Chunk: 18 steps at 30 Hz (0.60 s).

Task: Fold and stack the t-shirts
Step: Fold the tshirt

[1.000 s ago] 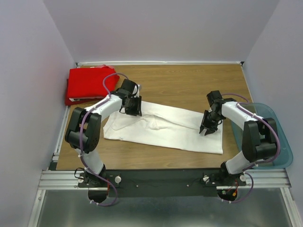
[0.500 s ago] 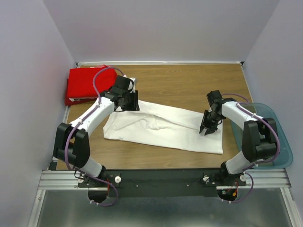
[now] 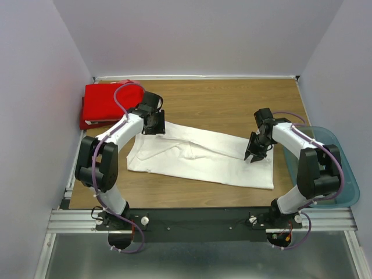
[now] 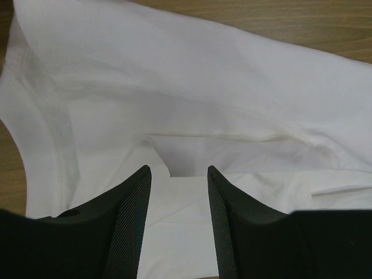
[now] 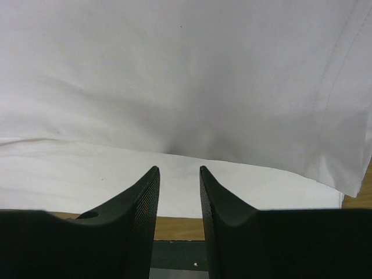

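On the table (image 3: 232, 99): white t-shirt (image 3: 200, 157) lying flat; red t-shirt (image 3: 104, 103) far left.
Left claw (image 4: 179, 168): apart, over the white one.
Right claw (image 5: 179, 168): apart too.

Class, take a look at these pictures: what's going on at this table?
Two robot arms are working on a white t-shirt laid out on the table. The left tool is at its left end and the right tool at its right end, both open. A folded red t-shirt lies in the far left corner.

The top camera looks down from high behind. Both wrist cameras sit close over the same soft white t-shirt (image 3: 203, 160).
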Each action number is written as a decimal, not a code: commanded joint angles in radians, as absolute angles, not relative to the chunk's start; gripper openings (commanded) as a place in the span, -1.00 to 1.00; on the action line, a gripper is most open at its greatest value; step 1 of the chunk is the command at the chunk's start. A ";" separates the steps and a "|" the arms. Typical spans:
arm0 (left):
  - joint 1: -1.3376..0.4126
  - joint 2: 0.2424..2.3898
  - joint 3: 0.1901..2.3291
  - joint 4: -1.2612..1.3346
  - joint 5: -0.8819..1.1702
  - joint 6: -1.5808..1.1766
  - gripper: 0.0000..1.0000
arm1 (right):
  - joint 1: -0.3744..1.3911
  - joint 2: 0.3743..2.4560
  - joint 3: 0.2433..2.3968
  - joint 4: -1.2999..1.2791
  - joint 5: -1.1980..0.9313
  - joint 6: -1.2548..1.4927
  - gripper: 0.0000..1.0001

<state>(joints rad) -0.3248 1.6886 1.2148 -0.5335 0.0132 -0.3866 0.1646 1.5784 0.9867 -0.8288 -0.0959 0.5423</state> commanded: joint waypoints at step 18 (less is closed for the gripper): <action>-0.327 1.766 1.184 -0.492 0.069 -0.382 -0.50 | 0.167 1.539 0.988 -0.831 -0.110 0.603 -0.18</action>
